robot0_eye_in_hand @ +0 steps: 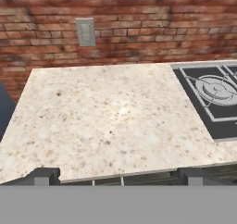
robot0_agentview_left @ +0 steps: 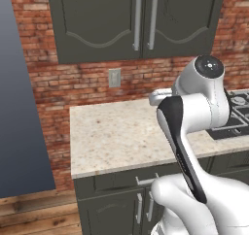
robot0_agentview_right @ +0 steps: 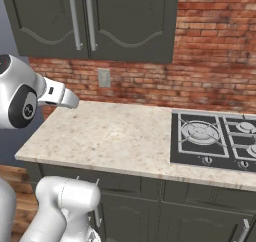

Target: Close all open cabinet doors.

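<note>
Cabinet doors (robot0_agentview_left: 141, 20) hang in a pair on the brick wall (robot0_agentview_left: 73, 78) above the surface (robot0_agentview_left: 121, 132), dark grey-green with arched moulding; both lie flat and flush, their two long silver bar handles (robot0_agentview_left: 137, 20) side by side at the middle seam. From the left base view, going left to right: a blue-grey panel (robot0_agentview_left: 19, 108) stands at the far left, then the speckled stone surface with a grey wall outlet (robot0_agentview_left: 115, 77) on the bricks behind it, then the black gas hob (robot0_agentview_left: 236, 115) at the right. Under the surface, a shallow drawer front and a lower pair of doors (robot0_agentview_left: 114, 212) (partly hidden by the white arm) also look shut.

The gripper (robot0_eye_in_hand: 118, 177) hangs just off the near edge of the surface, pointing towards the wall, so the upper doors are well above and beyond it and the lower doors below it. Its two dark fingertips (robot0_eye_in_hand: 44, 176) stand wide apart with nothing between them.
</note>
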